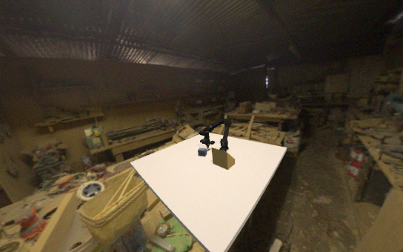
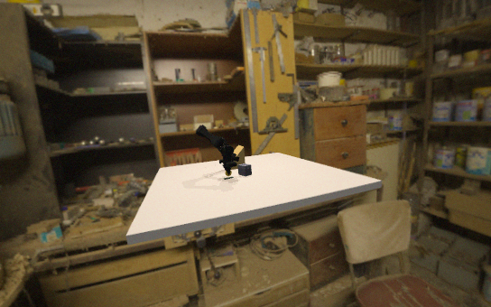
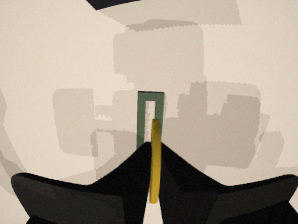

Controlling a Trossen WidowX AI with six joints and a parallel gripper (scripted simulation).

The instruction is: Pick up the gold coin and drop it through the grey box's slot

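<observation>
The gold coin is upright on edge between the fingertips. My gripper is shut on it. The coin hangs just above the dark-green holder, with a small gap below it in the exterior view. The wrist view shows the holder's narrow opening empty in its visible part; its near end is hidden by the fingers. The closed box stands close beside the holder, dark grey-blue. Only its dark edge shows at the top of the wrist view. Its slot cannot be made out.
A tan wedge-shaped block stands on the white table, near the arm's base and the box. In the exterior view it is partly behind the arm. The arm's shadow lies around the holder.
</observation>
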